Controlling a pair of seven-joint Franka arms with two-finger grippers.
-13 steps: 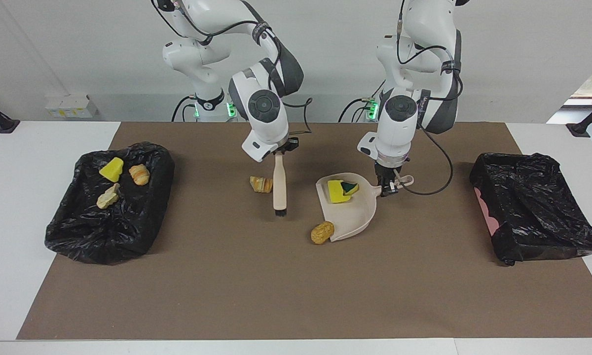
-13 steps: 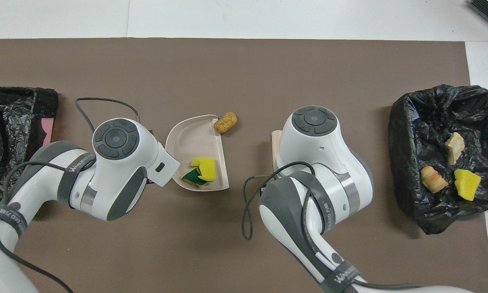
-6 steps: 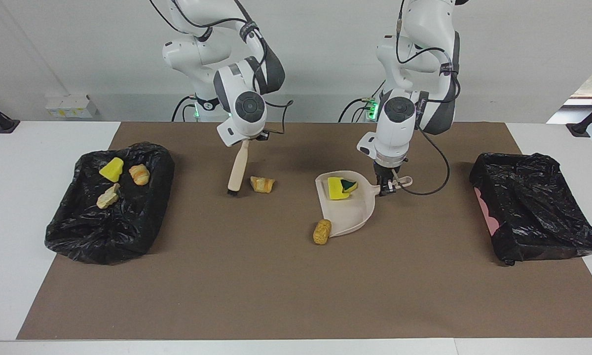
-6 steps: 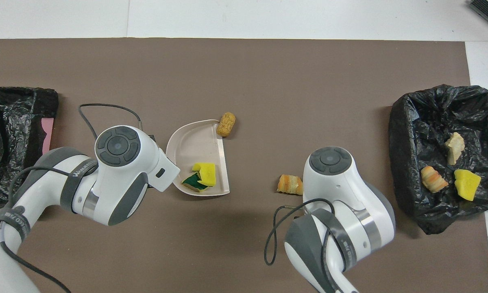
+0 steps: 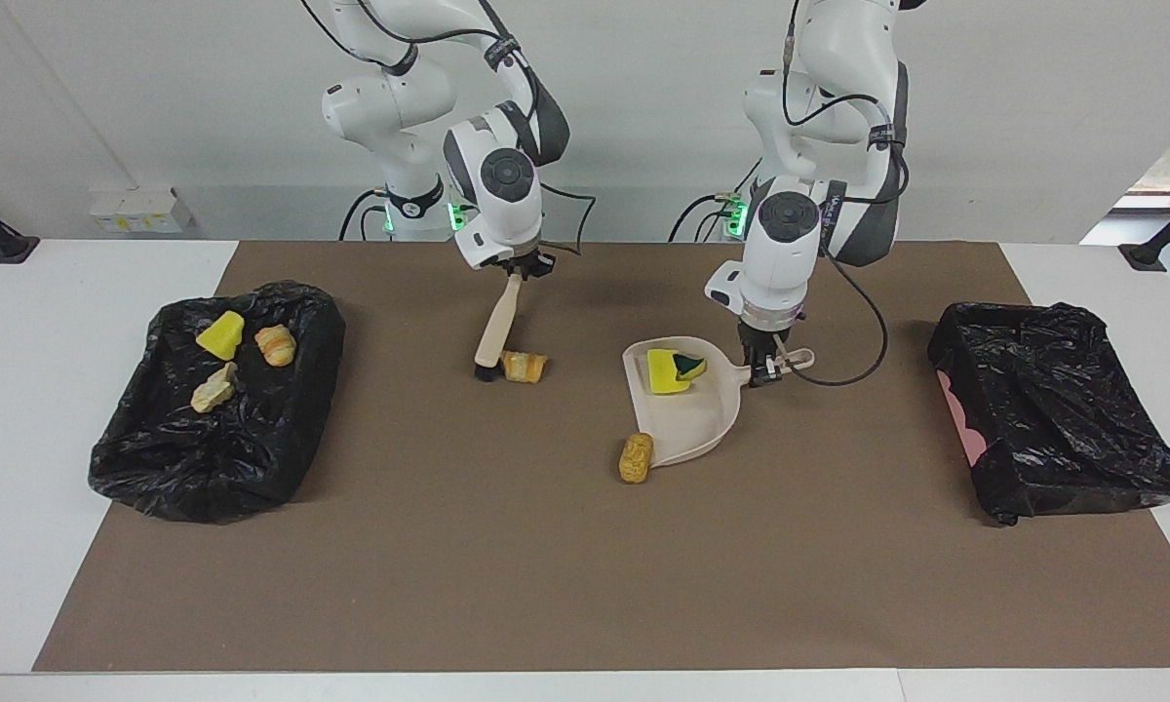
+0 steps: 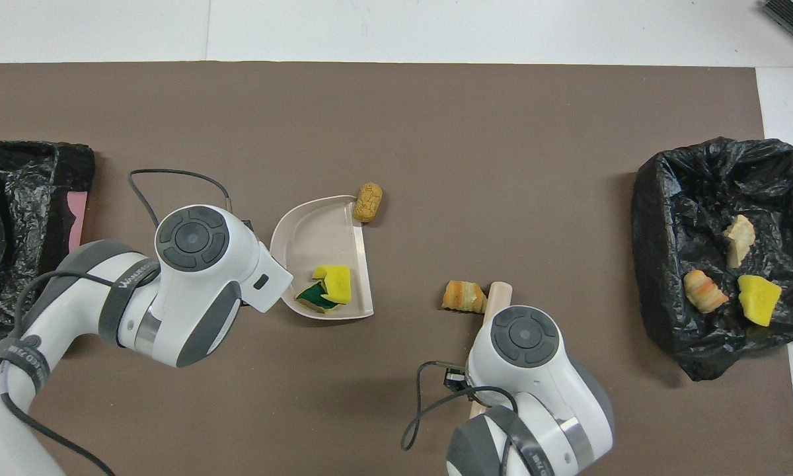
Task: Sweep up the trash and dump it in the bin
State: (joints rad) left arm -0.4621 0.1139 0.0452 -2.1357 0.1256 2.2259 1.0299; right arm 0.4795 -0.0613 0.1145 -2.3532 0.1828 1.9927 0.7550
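A: What does the right gripper (image 5: 519, 270) have?

B: It is clamped on the top of the beige brush (image 5: 498, 326). The brush slants down to the brown mat (image 5: 546, 585), and its black bristles touch an orange-brown bread-like bit (image 5: 525, 367) on their side toward the left arm's end of the table.

A: And the left gripper (image 5: 766, 371)?

B: Closed narrow on the handle of the beige dustpan (image 5: 694, 421), which lies flat on the mat near the middle of the table.

A: Where is the trash?

B: Seven pieces show. A bright yellow spongy piece (image 5: 667, 372) and a dark green scrap with a yellow edge (image 5: 690, 367) lie inside the dustpan, at the end nearer the robots. A golden-brown lump (image 5: 636, 458) lies on the mat, touching the pan's open edge at the corner farther from the robots. Three more lie in the black-lined bin (image 5: 156, 458) at the right arm's end: a yellow piece (image 5: 220, 335), a striped bread-like bit (image 5: 275, 345) and a pale beige chunk (image 5: 214, 389).

A: Any other bin?

B: A second black-lined bin (image 5: 1063, 429) stands at the left arm's end, with pink showing at one side.
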